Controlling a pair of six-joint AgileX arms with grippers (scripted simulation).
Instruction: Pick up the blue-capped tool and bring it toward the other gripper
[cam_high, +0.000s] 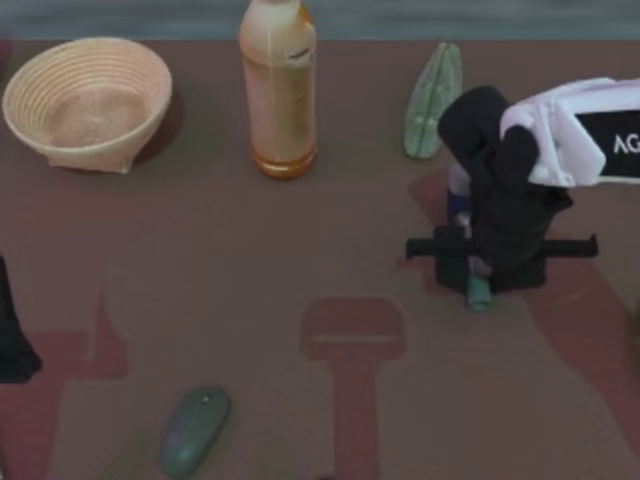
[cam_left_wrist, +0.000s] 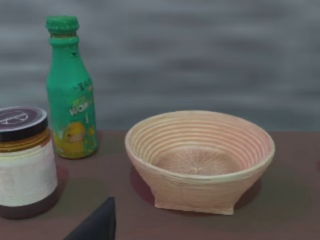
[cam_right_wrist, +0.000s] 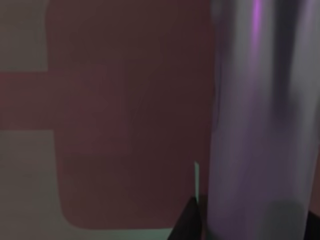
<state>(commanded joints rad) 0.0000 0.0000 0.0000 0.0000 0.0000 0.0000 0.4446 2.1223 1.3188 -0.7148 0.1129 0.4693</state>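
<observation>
brown table (cam_high: 300, 250), right claw (cam_high: 478, 270) over blue-capped tool (cam_right_wrist: 260, 125), close-up metal handle

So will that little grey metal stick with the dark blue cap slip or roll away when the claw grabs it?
Probably a bit slippery: the slim grey metal tool with the dark blue cap looks smooth and shiny in the right wrist view. It is round, so it could roll if dropped. It looks stiff, not bendy. The right claw sits right over it, on the table's right side.

We face a rendered test tabletop: a brown table (cam_high: 300, 250) bearing a woven beige basket (cam_high: 88, 100), an orange bottle (cam_high: 278, 85), and a grey-green oval mouse (cam_high: 195, 430).
</observation>
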